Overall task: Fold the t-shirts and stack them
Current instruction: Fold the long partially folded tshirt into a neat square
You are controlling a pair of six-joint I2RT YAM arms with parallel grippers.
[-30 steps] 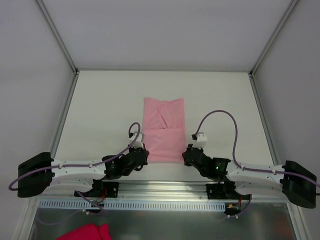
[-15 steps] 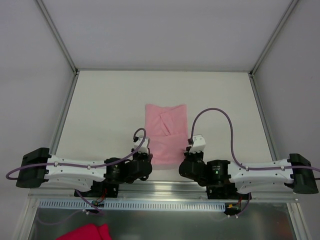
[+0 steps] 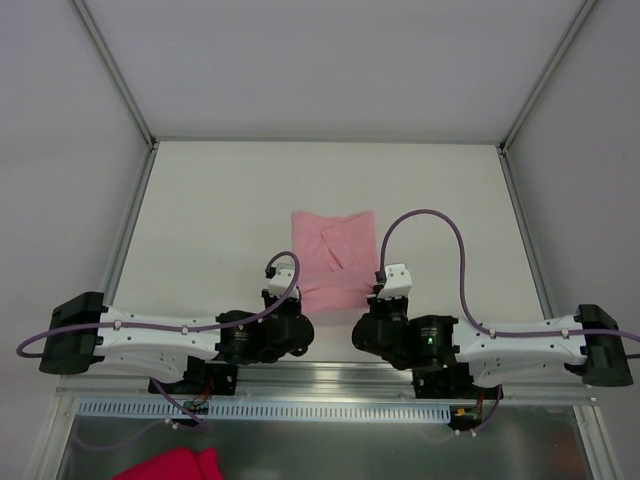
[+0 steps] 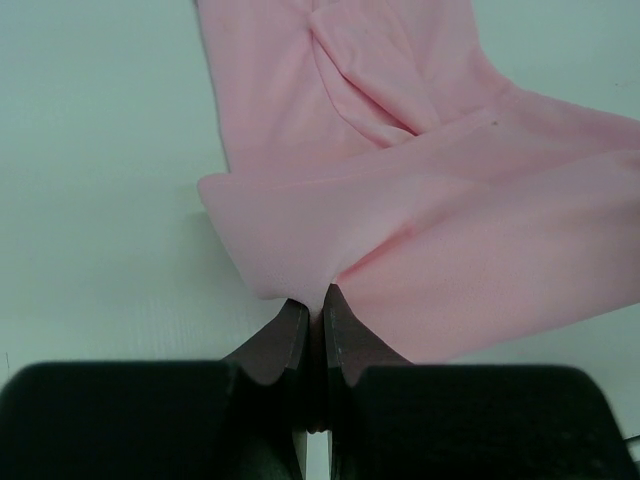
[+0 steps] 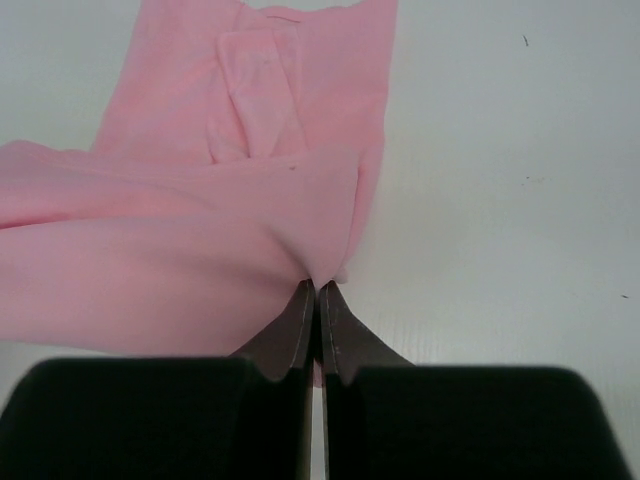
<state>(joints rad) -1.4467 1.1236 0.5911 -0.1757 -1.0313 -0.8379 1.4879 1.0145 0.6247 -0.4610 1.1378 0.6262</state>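
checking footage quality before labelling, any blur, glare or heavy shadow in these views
Top view: even soft light, no glare, t-shirt sharp, barely a shadow. Left wrist view: left gripper is a dark, blurred mass up close, t-shirt slightly soft. Right wrist view: right gripper likewise.

A pale pink, thin-fabric short-sleeved t-shirt (image 3: 335, 262) lies on the flat white table (image 3: 220, 210), midway between the left and right edges and nearer the near edge than the far one. A folded-in sleeve (image 3: 332, 245) rests on top of its far half. The black two-finger left gripper (image 4: 312, 300) is clamped on the t-shirt's near-left corner. The black two-finger right gripper (image 5: 316, 290) is clamped on its near-right corner, and the near hem runs between them. A deep magenta crumpled cloth (image 3: 172, 465) lies off the table, beyond its near edge, towards the left corner, on the near side of the left arm's base.
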